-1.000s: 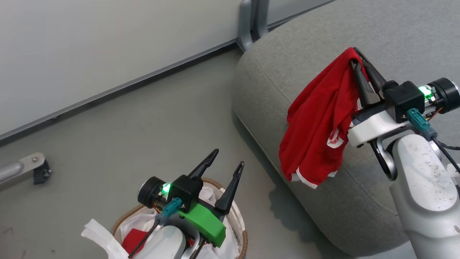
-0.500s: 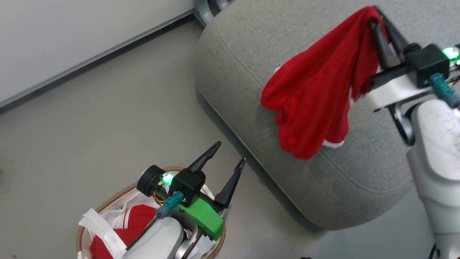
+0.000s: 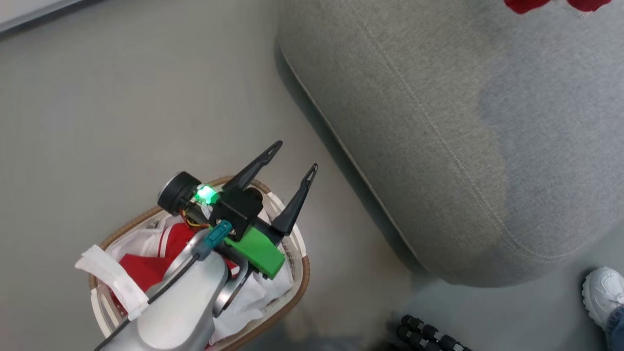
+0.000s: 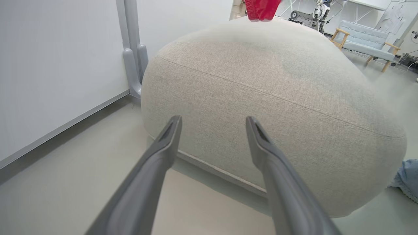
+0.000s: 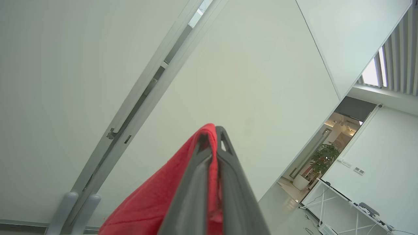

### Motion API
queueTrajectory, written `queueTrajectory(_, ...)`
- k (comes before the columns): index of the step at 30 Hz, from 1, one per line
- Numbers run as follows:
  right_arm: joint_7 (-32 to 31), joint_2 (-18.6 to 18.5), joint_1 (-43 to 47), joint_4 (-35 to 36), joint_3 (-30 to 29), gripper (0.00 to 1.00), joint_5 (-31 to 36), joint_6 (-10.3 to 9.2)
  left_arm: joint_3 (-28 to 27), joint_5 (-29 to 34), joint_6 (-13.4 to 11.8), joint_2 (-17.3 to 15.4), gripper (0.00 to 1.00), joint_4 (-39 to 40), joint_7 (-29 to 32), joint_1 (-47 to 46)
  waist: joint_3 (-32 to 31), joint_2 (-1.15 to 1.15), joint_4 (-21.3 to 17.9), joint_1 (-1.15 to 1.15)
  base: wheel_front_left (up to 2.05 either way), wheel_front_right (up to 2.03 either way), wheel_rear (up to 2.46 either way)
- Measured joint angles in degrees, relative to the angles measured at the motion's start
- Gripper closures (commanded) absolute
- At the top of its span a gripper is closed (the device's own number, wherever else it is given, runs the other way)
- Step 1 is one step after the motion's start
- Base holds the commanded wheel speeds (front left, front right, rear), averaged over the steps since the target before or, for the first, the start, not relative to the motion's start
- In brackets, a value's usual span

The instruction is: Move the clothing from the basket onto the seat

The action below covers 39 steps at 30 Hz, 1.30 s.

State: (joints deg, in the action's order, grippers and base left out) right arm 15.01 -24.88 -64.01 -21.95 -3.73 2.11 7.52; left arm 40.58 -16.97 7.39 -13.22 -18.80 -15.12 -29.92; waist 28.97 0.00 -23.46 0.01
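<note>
I pinch red shirt (image 5: 156, 199) tight in right gripper (image 5: 215, 130), up over seat (image 3: 438, 122), ready to drop. Left gripper (image 3: 296, 155) wide open, empty, above basket (image 3: 302, 263); more red clothes (image 3: 141, 268) wait inside.

The left tool (image 3: 296, 156) has long black fingers (image 3: 253, 168), a green bracket (image 3: 256, 251), a teal plug (image 3: 214, 234) and a pale forearm (image 3: 180, 312).

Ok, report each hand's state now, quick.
Left hand: open, empty, over the oval white perforated plastic basket with brown woven rim.
Right hand: shut on a bright red soft fabric garment.
</note>
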Motion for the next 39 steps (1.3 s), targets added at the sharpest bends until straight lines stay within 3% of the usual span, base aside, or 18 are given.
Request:
queueTrajectory(6, 0.1, 0.8, -0.9, -3.7, -4.1, 1.00, 0.4, 0.00, 0.0, 1.2, 0.0, -0.5, 0.00, 0.8, 0.0, -3.1, 6.2, 0.00, 2.2, 0.00, 0.00, 0.00, 0.00)
queueTrajectory(12, 0.1, 5.7, 3.9, -8.3, -8.3, 1.00, 1.5, 0.00, -0.9, 2.4, 0.0, -1.0, 0.00, 0.9, 0.0, -4.7, 11.8, 0.00, 4.3, 0.01, 0.00, 0.00, 0.00)
queueTrajectory(22, 0.1, 9.6, 10.6, -15.0, -10.5, 1.00, 2.1, 0.01, -2.6, 2.5, 0.0, -0.8, 0.00, 0.6, 0.0, -4.7, 15.4, 0.00, 7.1, 0.00, 0.00, 0.00, 0.00)
queueTrajectory(23, 0.1, 9.8, 10.9, -15.0, -10.5, 0.95, 2.2, 0.00, -2.8, 2.5, 0.0, -0.8, 0.00, 0.5, 0.0, -4.7, 15.3, 0.00, 7.1, 0.00, 0.00, 0.00, 0.00)
queueTrajectory(24, 0.1, 9.8, 11.1, -14.7, -10.6, 0.74, 2.5, 0.01, -3.1, 2.5, 0.0, -0.8, 0.00, 0.5, 0.0, -4.7, 15.1, 0.00, 7.0, 0.00, 0.00, 0.00, 0.00)
queueTrajectory(25, 0.1, 9.8, 11.5, -14.5, -10.7, 0.64, 2.6, 0.00, -3.2, 2.5, 0.0, -0.7, 0.00, 0.3, 0.0, -4.7, 14.8, 0.00, 7.0, 0.00, 0.00, 0.00, 0.00)
queueTrajectory(26, 0.1, 9.8, 12.0, -14.1, -10.9, 0.43, 2.8, 0.00, -3.5, 2.4, 0.0, -0.7, 0.00, 0.3, 0.0, -4.6, 14.5, 0.00, 7.0, 0.00, 0.00, 0.00, 0.00)
queueTrajectory(27, 0.1, 9.9, 12.5, -13.7, -11.0, 0.00, 3.0, 0.00, -3.6, 2.4, 0.0, -0.5, 0.00, 0.2, 0.0, -4.5, 14.3, 0.00, 7.0, 0.00, 0.00, 0.00, 0.00)
queueTrajectory(39, 0.1, 9.1, 22.3, -7.9, -12.4, 0.00, 2.8, 0.00, -8.4, 1.4, 0.0, 3.6, 0.00, 0.9, 0.0, -0.5, 7.6, 0.00, 8.4, 0.00, 0.00, 0.00, 0.00)
